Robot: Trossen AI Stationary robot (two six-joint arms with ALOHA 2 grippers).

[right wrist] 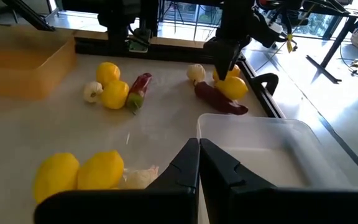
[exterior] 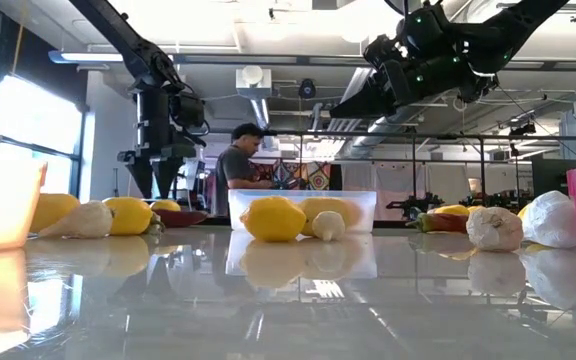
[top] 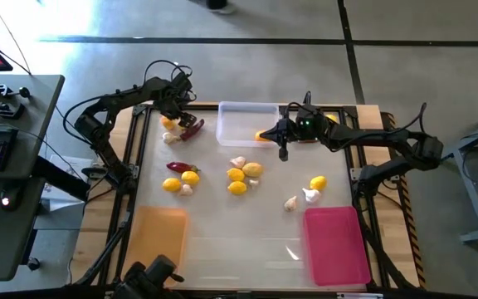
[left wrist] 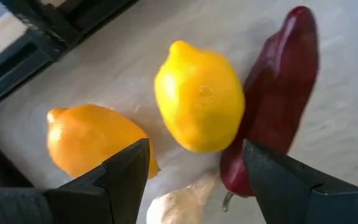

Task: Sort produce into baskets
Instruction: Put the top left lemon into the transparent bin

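Observation:
At the table's far left lie a yellow lemon (left wrist: 197,96), an orange lemon (left wrist: 95,140), a dark red chili (left wrist: 278,106) and a garlic bulb (left wrist: 179,202), close together. My left gripper (left wrist: 194,180) (top: 177,108) hangs above them, pointing down and open. Its fingers stand over the gaps either side of the yellow lemon and touch nothing. My right gripper (right wrist: 199,163) (top: 274,133) is shut and holds nothing. It sits above the table by the near edge of the clear basket (top: 247,116) at the far middle.
More produce lies on the table: a chili and two lemons (top: 181,176) at left, lemons and garlic (top: 243,176) in the middle, a lemon and garlic (top: 309,191) at right. The orange basket (top: 160,237) stands near left, the pink basket (top: 336,241) near right.

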